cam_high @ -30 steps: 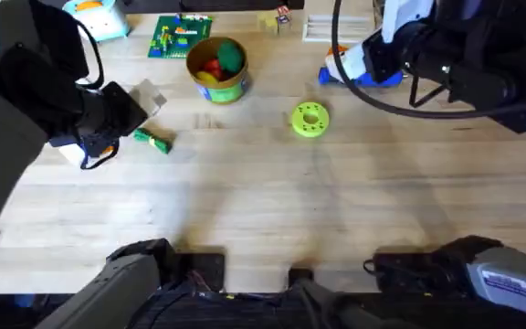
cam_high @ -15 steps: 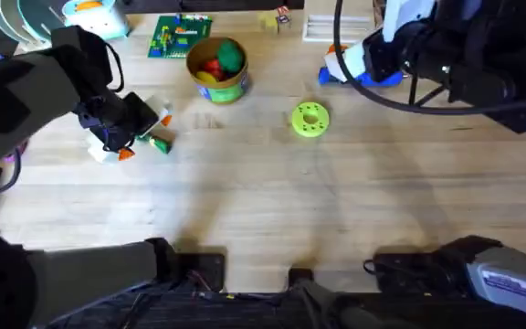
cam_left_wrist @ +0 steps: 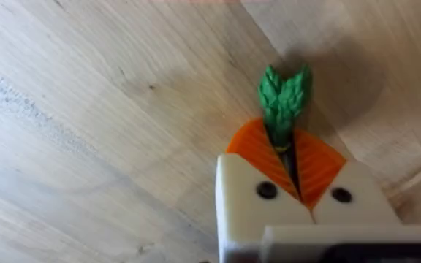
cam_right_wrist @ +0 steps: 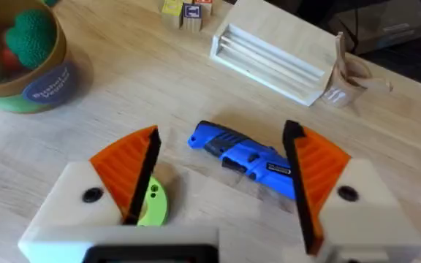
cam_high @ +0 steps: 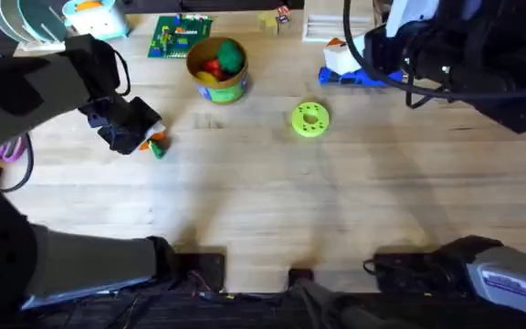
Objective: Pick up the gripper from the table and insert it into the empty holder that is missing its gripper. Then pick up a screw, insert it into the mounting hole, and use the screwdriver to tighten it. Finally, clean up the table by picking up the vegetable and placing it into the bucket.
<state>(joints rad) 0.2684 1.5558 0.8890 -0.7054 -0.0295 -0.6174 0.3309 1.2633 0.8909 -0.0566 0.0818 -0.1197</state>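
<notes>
Green vegetable (cam_left_wrist: 284,98) pinched between left gripper's (cam_left_wrist: 289,157) orange pads (cam_left_wrist: 253,150).

Green leafy veg (cam_left_wrist: 284,102) pinched in left tool (cam_left_wrist: 292,164).

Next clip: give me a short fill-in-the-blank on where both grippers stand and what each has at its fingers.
1. The left gripper is shut on the ____, whose green leaves stick out past its orange pads.
2. The right gripper hangs ____ over the blue screwdriver.
3. The bucket holds red, yellow and ____ toy produce.
4. The flat lime-green disc lies on the table between the bucket and the ____.

Missing words: vegetable; open; green; screwdriver
</notes>
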